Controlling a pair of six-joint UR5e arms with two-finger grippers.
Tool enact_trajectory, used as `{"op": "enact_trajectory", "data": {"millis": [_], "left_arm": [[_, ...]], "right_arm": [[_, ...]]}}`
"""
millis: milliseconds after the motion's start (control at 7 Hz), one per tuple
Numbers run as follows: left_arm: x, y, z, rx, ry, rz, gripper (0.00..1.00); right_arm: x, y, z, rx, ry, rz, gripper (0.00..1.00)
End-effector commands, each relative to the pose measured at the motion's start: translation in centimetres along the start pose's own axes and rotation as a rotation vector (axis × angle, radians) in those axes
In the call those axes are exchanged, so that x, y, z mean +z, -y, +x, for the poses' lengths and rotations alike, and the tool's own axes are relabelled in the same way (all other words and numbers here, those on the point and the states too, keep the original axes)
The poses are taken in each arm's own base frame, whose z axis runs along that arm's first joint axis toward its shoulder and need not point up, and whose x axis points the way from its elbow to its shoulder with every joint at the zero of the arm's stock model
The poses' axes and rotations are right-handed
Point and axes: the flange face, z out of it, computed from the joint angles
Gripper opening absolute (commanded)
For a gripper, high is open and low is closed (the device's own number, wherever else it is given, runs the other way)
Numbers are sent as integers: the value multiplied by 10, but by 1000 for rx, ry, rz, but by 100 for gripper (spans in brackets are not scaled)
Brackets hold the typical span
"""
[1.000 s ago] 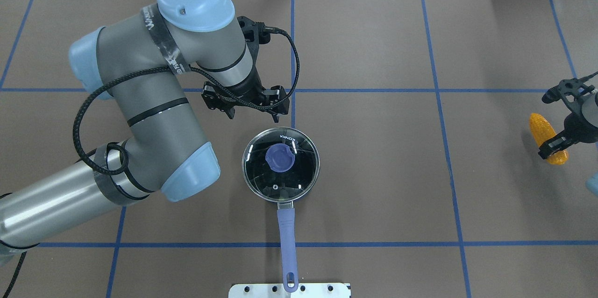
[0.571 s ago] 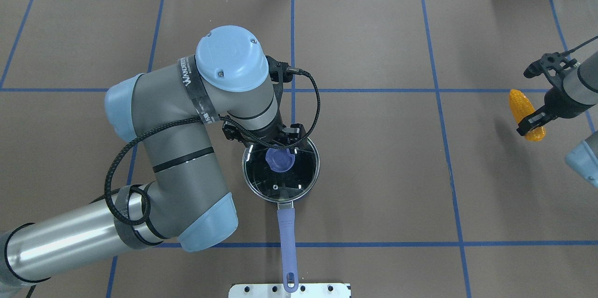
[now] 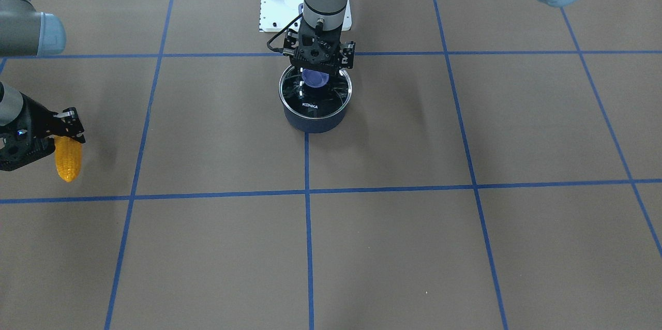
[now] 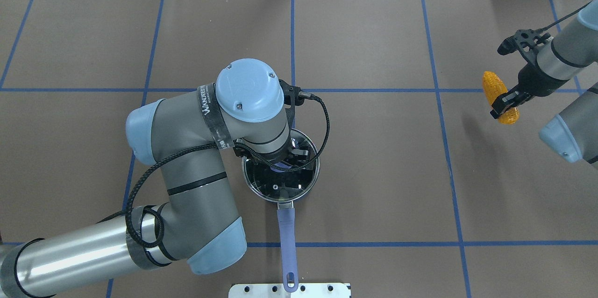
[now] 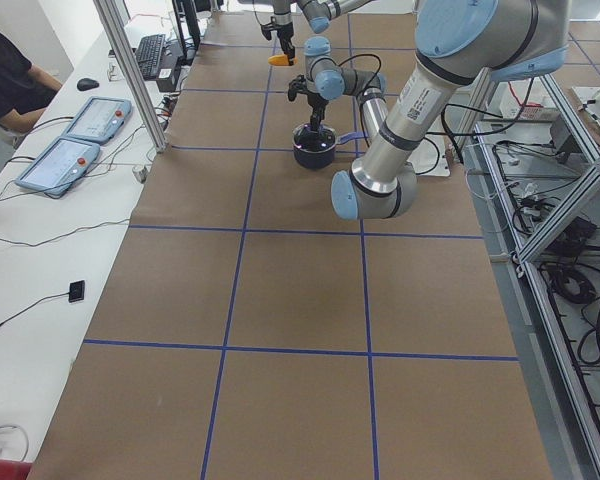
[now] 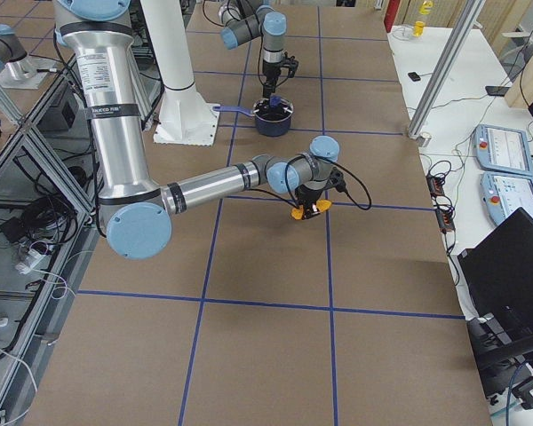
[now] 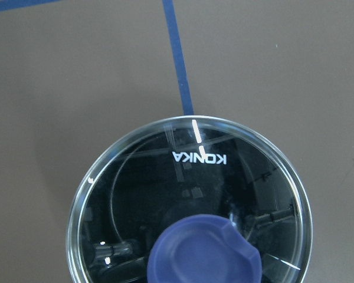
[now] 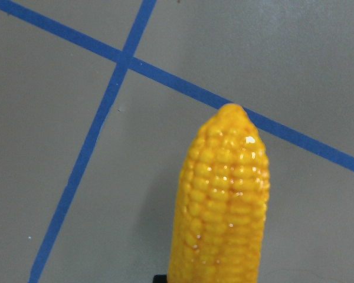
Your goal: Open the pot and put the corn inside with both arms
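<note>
The navy pot (image 3: 314,119) stands mid-table, its long blue-purple handle (image 4: 286,235) pointing toward the robot. The glass KONKA lid (image 7: 189,177) with a blue knob (image 3: 314,77) sits on it. My left gripper (image 3: 320,67) hangs open directly over the knob, fingers to either side; no finger shows in the left wrist view. My right gripper (image 4: 507,102) is shut on the thick end of the yellow corn (image 4: 494,87) and holds it above the table at the far right. The corn also shows in the front view (image 3: 68,162) and the right wrist view (image 8: 221,200).
A white mounting plate (image 4: 289,290) lies at the robot's edge just behind the handle's end. My left arm's elbow (image 4: 154,130) hangs over the table left of the pot. Blue tape lines (image 4: 437,102) grid the brown mat between pot and corn.
My left arm swung toward the robot's side, bringing its gripper from beyond the pot to over the lid knob. My right arm carried the corn farther forward and inward toward the pot.
</note>
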Motion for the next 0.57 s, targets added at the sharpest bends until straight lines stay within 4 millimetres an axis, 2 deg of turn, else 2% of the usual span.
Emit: {"op": "enact_trajectory", "data": {"millis": [0, 286, 429], "left_arm": [[9, 3, 0, 1, -2, 1, 99], [7, 4, 3, 1, -5, 4, 95], [6, 4, 3, -1, -7, 5, 83]], "right_arm": [[-1, 1, -1, -1, 0, 2, 15], [-2, 1, -2, -1, 0, 3, 15], [-2, 1, -2, -2, 0, 4, 15]]}}
